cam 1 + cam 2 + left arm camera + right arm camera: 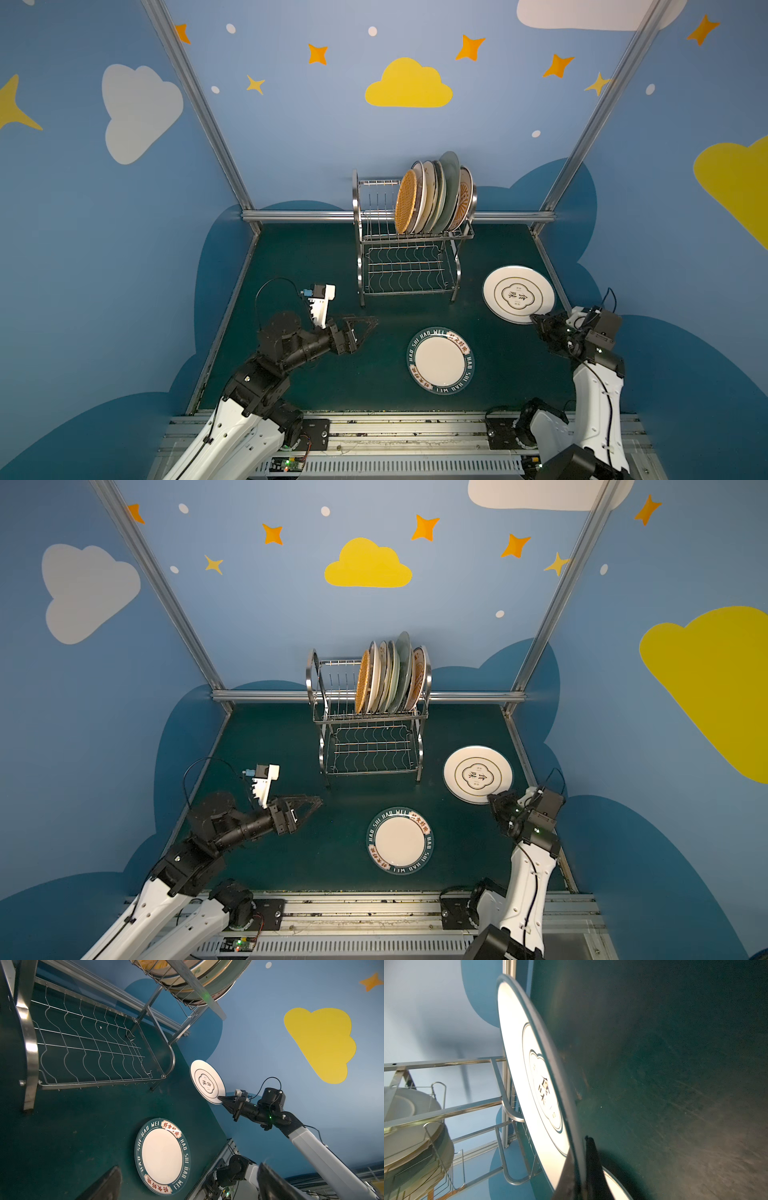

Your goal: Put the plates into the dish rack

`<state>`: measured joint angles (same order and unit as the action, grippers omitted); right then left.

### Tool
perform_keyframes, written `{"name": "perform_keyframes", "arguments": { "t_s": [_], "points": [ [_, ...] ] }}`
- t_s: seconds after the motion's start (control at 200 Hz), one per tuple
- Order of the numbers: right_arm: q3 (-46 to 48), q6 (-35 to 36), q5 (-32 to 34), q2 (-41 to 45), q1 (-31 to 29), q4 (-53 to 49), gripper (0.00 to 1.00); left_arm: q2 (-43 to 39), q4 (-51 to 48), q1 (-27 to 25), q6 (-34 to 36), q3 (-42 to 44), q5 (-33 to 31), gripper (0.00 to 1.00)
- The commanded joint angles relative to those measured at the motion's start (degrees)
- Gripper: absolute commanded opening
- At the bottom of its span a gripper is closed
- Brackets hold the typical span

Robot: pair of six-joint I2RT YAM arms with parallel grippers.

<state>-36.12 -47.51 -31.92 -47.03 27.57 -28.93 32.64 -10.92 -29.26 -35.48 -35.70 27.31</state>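
The dish rack [409,266] [370,746] [87,1047] stands at the back of the mat, with several plates [432,199] [388,679] upright in the right part of its upper tier. A white plate with a dark emblem [518,294] [478,774] [205,1081] [529,1084] is held tilted off the mat, right of the rack. My right gripper [534,319] [492,798] [578,1151] is shut on its near rim. A teal lettered-rim plate [440,360] [400,840] [163,1156] lies flat in the middle. My left gripper [372,321] [316,800] [190,1166] hovers open to its left, holding nothing.
Aluminium frame posts [249,216] and a back rail [299,215] bound the green mat [299,266]. A metal rail with the arm bases [399,428] runs along the front edge. Blue walls close in on both sides.
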Motion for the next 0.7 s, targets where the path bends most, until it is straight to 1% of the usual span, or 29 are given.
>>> {"name": "perform_keyframes", "arguments": {
  "t_s": [0.0, 0.035, 0.095, 0.115, 0.22, 0.375, 0.426, 0.446, 0.506, 0.576, 0.636, 0.696],
  "points": [
    [-1.4, -0.5, -5.2, -0.7, -1.2, -1.2, 0.00, 1.5, 7.0, 0.0, -2.3, 1.0, 0.0, 1.00],
    [-1.7, -1.5, -6.2, -1.0, -1.7, -0.8, 0.00, 2.2, 8.9, -0.3, -3.0, 1.5, 0.0, 1.00],
    [-2.0, -2.1, -5.7, -0.7, -3.4, -1.1, 0.00, 3.2, 12.0, -1.2, -3.5, 2.2, -1.0, 1.00],
    [-3.8, -2.1, -5.4, -0.4, -4.2, -1.4, 0.00, 3.5, 12.9, -1.7, -3.5, 2.4, -1.7, 1.00],
    [-6.8, -2.3, -4.3, 0.5, -8.8, -3.9, 0.00, 5.0, 15.9, -4.5, -3.0, 3.1, -6.4, 1.00],
    [-8.8, -4.5, -4.4, 1.0, -15.2, -5.8, 0.00, 8.4, 18.5, -9.8, 0.6, 2.4, -12.6, 1.00],
    [-8.8, -5.4, -3.9, 1.3, -17.2, -6.1, 0.00, 9.7, 19.1, -12.3, 3.1, 1.9, -14.7, 1.00],
    [-8.9, -5.6, -3.6, 1.5, -17.9, -6.4, 0.00, 10.2, 19.3, -13.5, 4.3, 1.6, -17.1, 1.00],
    [-9.1, -6.2, -2.2, 1.5, -20.6, -7.1, 0.00, 12.1, 19.4, -16.6, 8.1, 0.5, -20.6, 1.00],
    [-9.2, -7.4, -0.9, 1.4, -24.2, -6.8, 0.00, 14.9, 20.0, -19.7, 12.9, -0.7, -23.0, 1.00],
    [-9.5, -8.1, 0.5, 0.9, -27.6, -6.8, 0.00, 17.4, 21.0, -22.3, 17.9, -1.5, -24.6, 1.00],
    [-10.3, -8.6, 2.8, 0.1, -31.0, -7.4, 0.00, 19.9, 22.4, -25.1, 24.5, -1.9, -26.6, 1.00]
  ]
}}
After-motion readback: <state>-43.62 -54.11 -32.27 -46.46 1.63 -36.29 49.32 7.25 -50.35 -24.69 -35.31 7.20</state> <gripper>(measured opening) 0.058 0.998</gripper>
